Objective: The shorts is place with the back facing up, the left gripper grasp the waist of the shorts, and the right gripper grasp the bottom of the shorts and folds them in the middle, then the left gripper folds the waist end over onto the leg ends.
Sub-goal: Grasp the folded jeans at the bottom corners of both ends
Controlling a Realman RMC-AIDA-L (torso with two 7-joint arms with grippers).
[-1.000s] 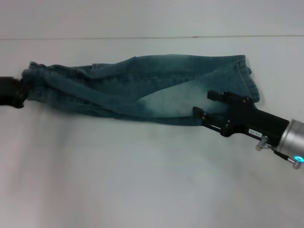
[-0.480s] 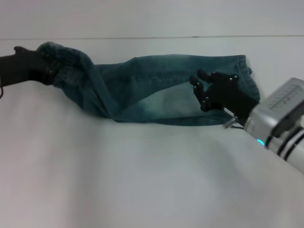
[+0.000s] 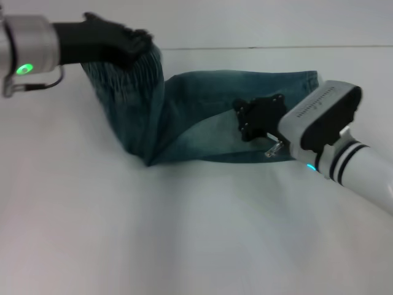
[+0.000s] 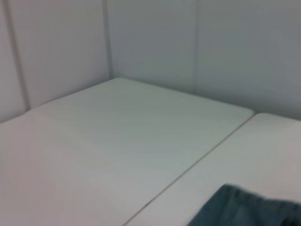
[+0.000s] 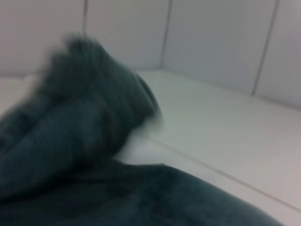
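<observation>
The blue denim shorts (image 3: 202, 117) lie lengthwise across the white table (image 3: 184, 233), with the leg ends at the right (image 3: 310, 92). My left gripper (image 3: 136, 44) is at the upper left, shut on the waist end. It holds that end lifted, so the fabric (image 3: 132, 104) hangs down to a fold on the table (image 3: 148, 161). My right gripper (image 3: 242, 123) sits low over the middle of the shorts with its fingers nearly shut, holding nothing. The right wrist view shows the raised bunch of denim (image 5: 89, 89) close up. In the left wrist view only an edge of the shorts (image 4: 244, 207) is visible.
The white tabletop runs back to a seam (image 3: 258, 47) and light panelled walls (image 4: 155, 42). Bare table surface (image 3: 153, 246) lies in front of the shorts. No other objects are in view.
My left gripper has risen and moved right with the waist end, pulling that end up off the table. My right gripper has shifted left over the middle of the shorts.
</observation>
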